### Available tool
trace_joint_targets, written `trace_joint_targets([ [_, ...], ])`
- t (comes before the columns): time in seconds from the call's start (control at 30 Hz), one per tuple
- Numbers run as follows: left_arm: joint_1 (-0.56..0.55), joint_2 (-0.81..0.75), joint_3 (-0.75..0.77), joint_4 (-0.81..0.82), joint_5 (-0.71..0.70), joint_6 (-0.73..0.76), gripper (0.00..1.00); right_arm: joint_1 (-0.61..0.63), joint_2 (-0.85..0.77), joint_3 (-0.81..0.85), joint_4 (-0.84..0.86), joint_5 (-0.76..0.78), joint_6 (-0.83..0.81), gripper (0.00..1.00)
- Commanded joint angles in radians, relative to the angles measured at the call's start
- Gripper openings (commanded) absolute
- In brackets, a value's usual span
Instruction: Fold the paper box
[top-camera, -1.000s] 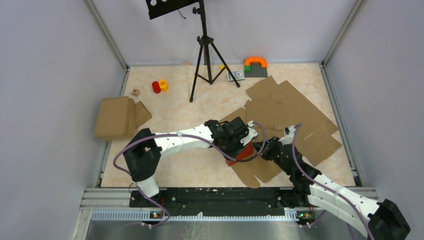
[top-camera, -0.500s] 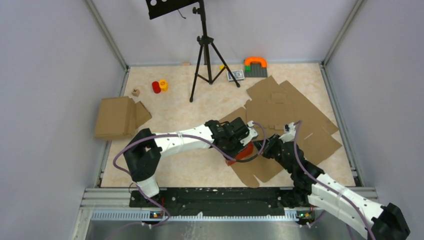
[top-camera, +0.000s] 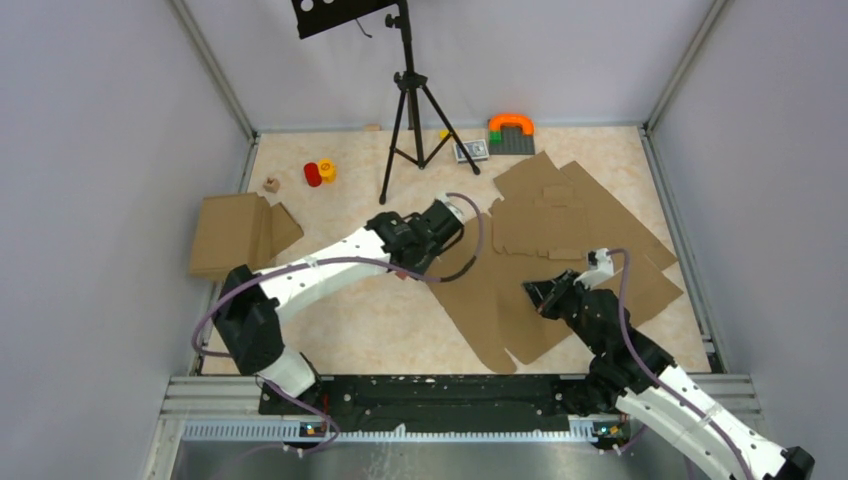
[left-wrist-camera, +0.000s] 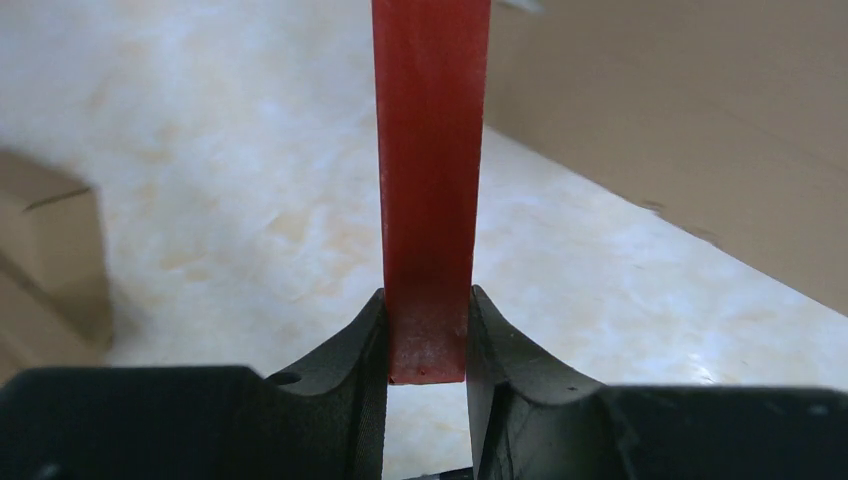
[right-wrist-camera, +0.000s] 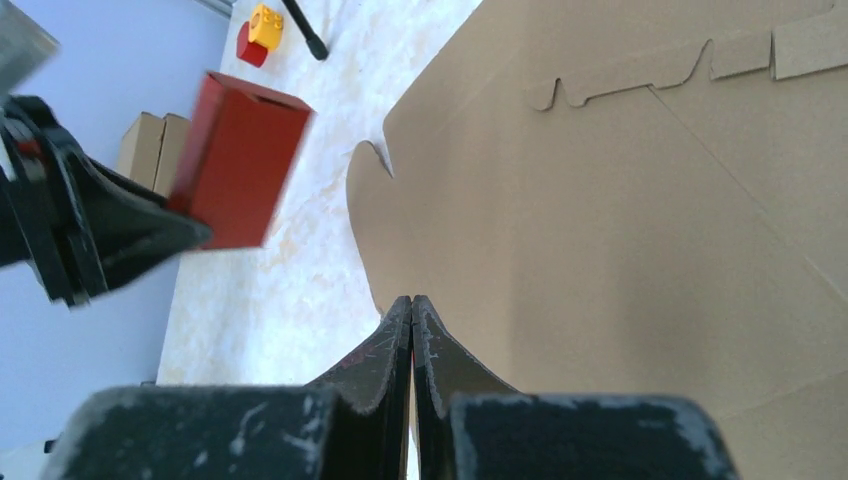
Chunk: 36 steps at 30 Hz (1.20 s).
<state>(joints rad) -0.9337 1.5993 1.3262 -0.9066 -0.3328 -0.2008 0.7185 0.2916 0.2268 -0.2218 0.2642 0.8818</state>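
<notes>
Jaws of the left gripper (left-wrist-camera: 427, 322) press on both flat sides of the box (left-wrist-camera: 430, 150), pinching its near end; the rest of the red card sticks out past the fingertips over the table (left-wrist-camera: 200, 150). The box is left of the cardboard (left-wrist-camera: 700, 130) and not on it. The right gripper (right-wrist-camera: 412, 312) is closed on nothing, above the cardboard, well right of the box. At the far left are blocks (right-wrist-camera: 255, 30), with a tripod (top-camera: 405, 110) beyond.
</notes>
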Motion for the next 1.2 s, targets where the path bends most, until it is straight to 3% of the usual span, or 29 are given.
trace_joint_targets([
  [0.0,0.088,-0.089,0.041,-0.105,-0.390,-0.135,0.03,-0.007,-0.001,0.085,-0.075,-0.014,-0.041,0.00],
  [0.07,0.144,-0.080,0.053,-0.172,-0.578,-0.218,0.00,-0.007,0.009,0.098,-0.082,-0.041,-0.034,0.00],
  [0.17,0.235,-0.044,0.119,-0.304,-0.746,-0.340,0.00,-0.007,0.023,0.120,-0.084,-0.099,-0.019,0.00],
  [0.3,0.354,0.011,0.182,-0.404,-0.881,-0.358,0.00,-0.007,0.053,0.154,-0.103,-0.171,-0.009,0.00],
  [0.43,0.560,0.065,0.193,-0.435,-0.995,-0.358,0.00,-0.007,0.095,0.213,-0.138,-0.214,-0.011,0.00],
  [0.6,0.728,0.120,0.164,-0.284,-1.046,-0.238,0.00,-0.006,0.161,0.300,-0.184,-0.222,-0.056,0.00],
  [0.73,0.806,0.094,0.041,0.152,-0.881,0.201,0.00,-0.007,0.209,0.318,-0.161,-0.219,-0.062,0.00],
  [0.8,0.833,0.101,0.016,0.258,-0.858,0.312,0.01,-0.007,0.239,0.321,-0.138,-0.233,-0.058,0.00],
  [1.0,0.897,0.195,0.043,0.219,-0.807,0.325,0.07,-0.007,0.327,0.307,-0.072,-0.241,-0.053,0.00],
  [1.17,0.926,0.185,0.012,0.223,-0.787,0.317,0.12,-0.006,0.374,0.321,-0.043,-0.258,-0.063,0.00],
])
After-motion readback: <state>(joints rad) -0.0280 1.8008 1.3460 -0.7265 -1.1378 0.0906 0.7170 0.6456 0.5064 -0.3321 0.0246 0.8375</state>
